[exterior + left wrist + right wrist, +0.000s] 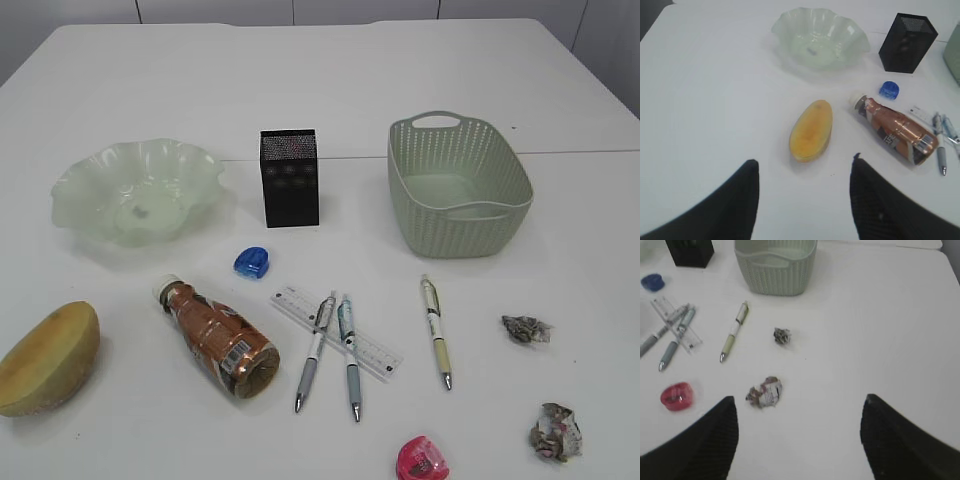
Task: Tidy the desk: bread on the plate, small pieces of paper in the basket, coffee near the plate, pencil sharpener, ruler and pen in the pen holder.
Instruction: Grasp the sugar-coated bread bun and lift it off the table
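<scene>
Lying untouched just ahead of the left gripper (805, 200), between its spread jaws in the wrist view, the bread (811, 130) looks like the first job, with the glass plate (790, 22) well beyond it. Nothing seems tidied yet: the right gripper (800, 440) hangs with jaws wide apart and empty, the larger paper ball (764, 391) just ahead to its left, the basket (775, 275) far forward. Next, I'd guess, the left arm must drop and close across the loaf's narrow width.
</scene>
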